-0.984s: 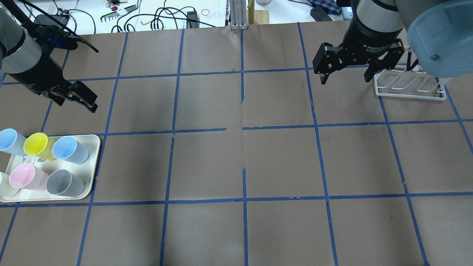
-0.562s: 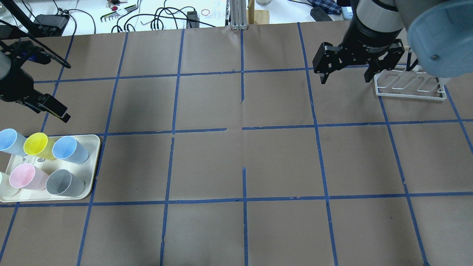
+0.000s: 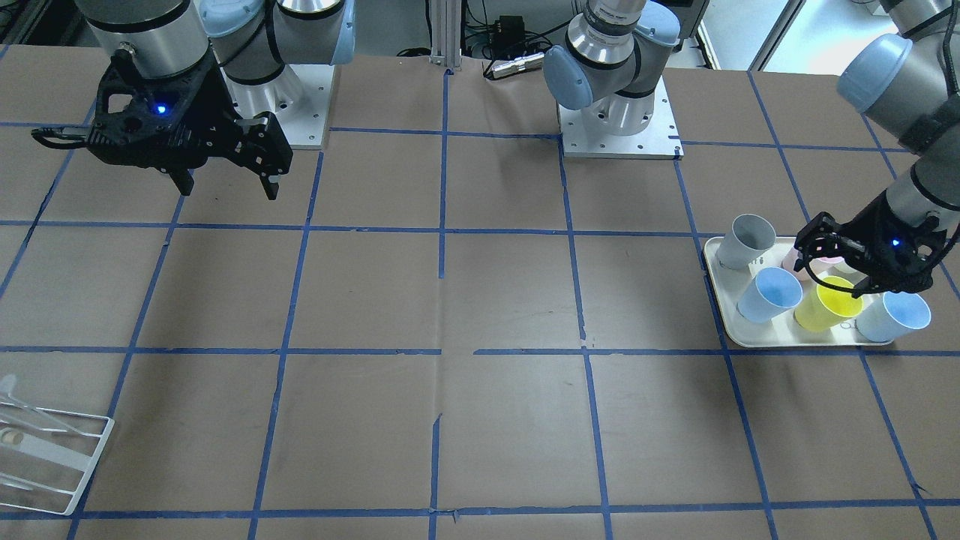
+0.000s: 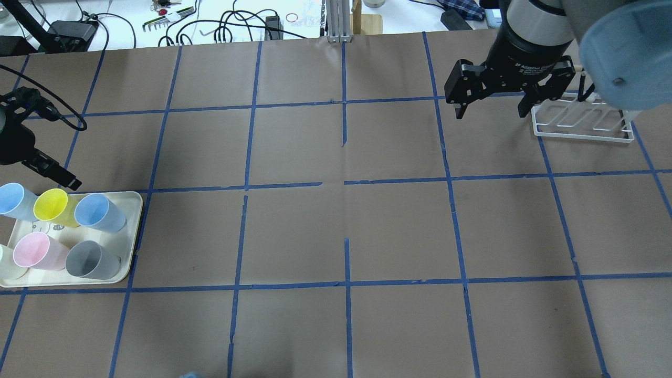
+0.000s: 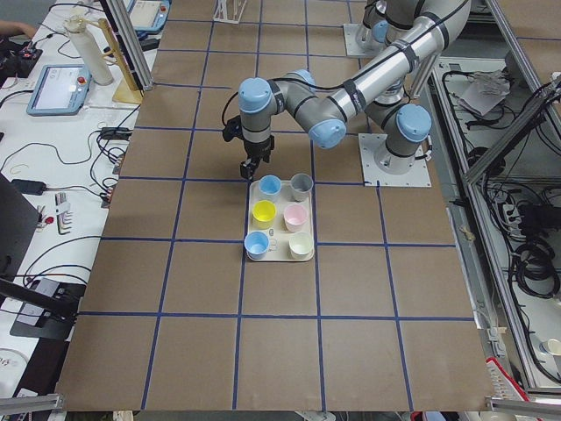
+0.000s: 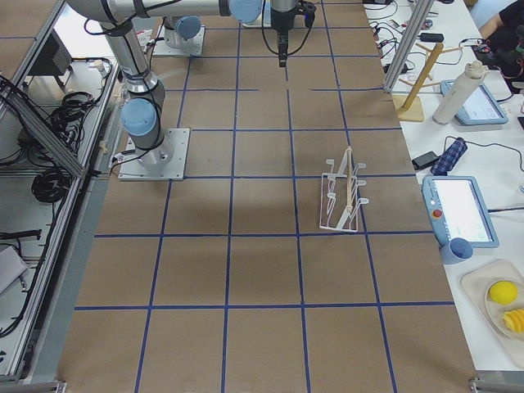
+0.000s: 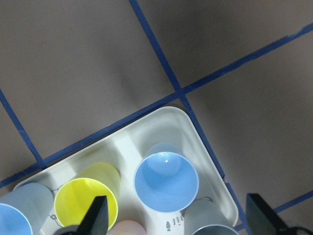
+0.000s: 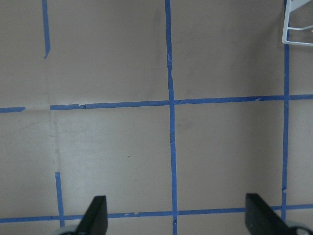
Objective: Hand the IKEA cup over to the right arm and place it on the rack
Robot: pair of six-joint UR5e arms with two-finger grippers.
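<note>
Two pale light-blue IKEA cups stand upright on a cream tray [image 4: 134, 237]: one [image 4: 100, 212] at its right side, one [image 4: 13, 199] at its far left. They also show in the front view [image 3: 776, 292] [image 3: 896, 315]. My left gripper [image 3: 844, 270] is open and empty, hovering above the tray. In the left wrist view its gripper [image 7: 178, 220] is spread over a light-blue cup [image 7: 166, 181]. My right gripper [image 4: 491, 113] is open and empty, raised just left of the white wire rack [image 4: 583, 123].
The tray also holds a yellow cup [image 4: 51, 206], a pink cup [image 4: 31, 251] and a grey cup [image 4: 89, 260]. The rack [image 3: 45, 457] sits near the table's far right edge. Cables and tools [image 4: 163, 21] lie beyond the brown paper.
My left gripper has swung left and nearer, from right of the tray's far side to over the cups. The right arm has not moved.
</note>
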